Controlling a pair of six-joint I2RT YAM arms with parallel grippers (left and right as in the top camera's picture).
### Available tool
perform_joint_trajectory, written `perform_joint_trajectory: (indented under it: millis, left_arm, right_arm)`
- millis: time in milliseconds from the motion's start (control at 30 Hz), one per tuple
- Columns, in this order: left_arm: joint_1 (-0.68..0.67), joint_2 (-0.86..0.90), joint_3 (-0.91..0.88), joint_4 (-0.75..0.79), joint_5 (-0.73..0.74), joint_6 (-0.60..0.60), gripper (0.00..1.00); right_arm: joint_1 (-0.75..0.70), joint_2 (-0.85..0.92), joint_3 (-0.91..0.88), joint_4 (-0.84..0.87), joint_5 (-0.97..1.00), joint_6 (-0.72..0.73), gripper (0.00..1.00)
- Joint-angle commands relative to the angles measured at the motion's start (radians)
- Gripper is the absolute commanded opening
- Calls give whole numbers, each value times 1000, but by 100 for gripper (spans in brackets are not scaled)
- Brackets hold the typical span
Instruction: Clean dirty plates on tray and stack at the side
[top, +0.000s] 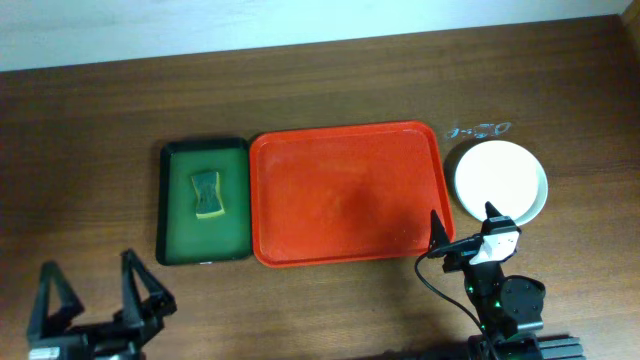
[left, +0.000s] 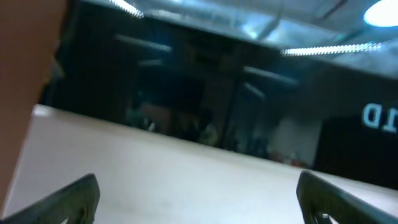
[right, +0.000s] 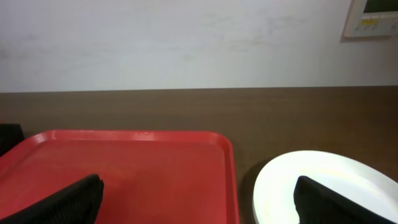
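The red-orange tray (top: 345, 195) lies mid-table with nothing on it; it also fills the lower left of the right wrist view (right: 130, 174). A single cream-white plate, its inner side wall looking pale mint, sits on the table just right of the tray, and shows in the right wrist view (right: 323, 186). My right gripper (top: 465, 228) is open and empty, near the tray's front right corner and the plate's front edge. My left gripper (top: 92, 290) is open and empty at the front left, tilted up off the table.
A smaller dark green tray (top: 178, 225) lies left of the red tray with a yellow-green sponge (top: 208, 194) in it. A pale wall runs along the table's far edge (right: 186, 43). Small glints (top: 478, 129) lie beyond the plate.
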Motion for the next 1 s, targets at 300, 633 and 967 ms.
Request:
perform_joint_trajectory:
  millis: [300,633,967]
  left_arm:
    - [-38,-7,-476,140,47,-10,99]
    - [-39,-7,-477,-131,29,167,99]
    - [-39,-6,-477,-131,29,167,99]
  right_arm:
    - [4,-8,-5,-5,5,4,98]
    - [4,-8,-5,-5,5,4,98]
    - [4,-8,-5,-5,5,4,98]
